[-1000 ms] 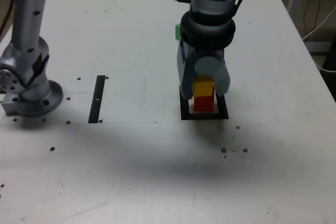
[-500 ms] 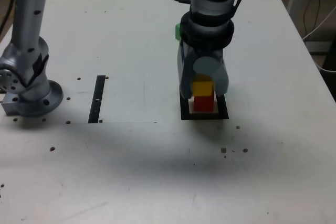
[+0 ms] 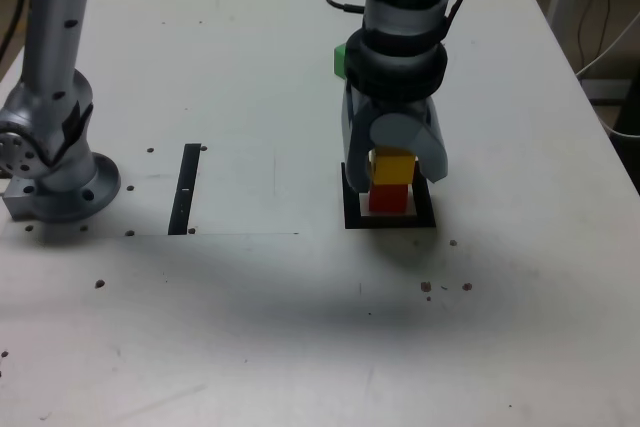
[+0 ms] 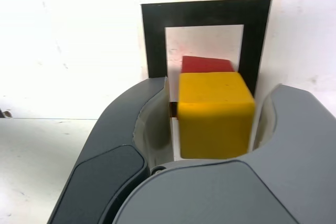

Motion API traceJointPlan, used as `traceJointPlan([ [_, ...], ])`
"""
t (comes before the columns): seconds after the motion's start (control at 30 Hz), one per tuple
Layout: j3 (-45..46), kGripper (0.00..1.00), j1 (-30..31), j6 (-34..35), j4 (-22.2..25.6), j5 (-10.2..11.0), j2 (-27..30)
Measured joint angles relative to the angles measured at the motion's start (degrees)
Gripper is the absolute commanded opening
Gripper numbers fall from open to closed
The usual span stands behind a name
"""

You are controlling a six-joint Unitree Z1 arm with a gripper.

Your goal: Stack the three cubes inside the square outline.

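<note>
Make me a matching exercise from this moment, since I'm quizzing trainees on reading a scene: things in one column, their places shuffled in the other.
Things:
1. yellow cube
2. red cube
3. green cube
4. black strip

Places:
A. on the table behind the arm, partly hidden
B. flat on the table, toward the exterior view's left
C. on top of another cube, between the fingers
D. bottom of the stack, inside the square outline

Pairs: 1-C, 2-D, 3-A, 4-B
</note>
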State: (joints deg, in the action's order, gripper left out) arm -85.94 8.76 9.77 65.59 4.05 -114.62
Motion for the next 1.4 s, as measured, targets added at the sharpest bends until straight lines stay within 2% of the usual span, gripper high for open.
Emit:
traceJointPlan([
  [0.17,0.10,0.99,-0.05,0.48,0.26,0.06,1.15],
  [0.53,1.12,0.99,-0.17,0.52,1.81,0.93,4.41],
  [0.7,0.42,0.99,-1.24,-0.74,6.32,1.47,6.80],
  [0.83,-0.30,0.99,-4.68,-4.45,9.62,1.18,7.19],
  [1.03,1.19,0.99,-11.23,-9.33,10.86,1.51,9.27],
  [1.3,2.83,0.99,-20.10,-13.31,9.70,2.33,9.27],
  [1.4,2.97,0.99,-24.20,-14.09,8.69,3.37,9.35],
])
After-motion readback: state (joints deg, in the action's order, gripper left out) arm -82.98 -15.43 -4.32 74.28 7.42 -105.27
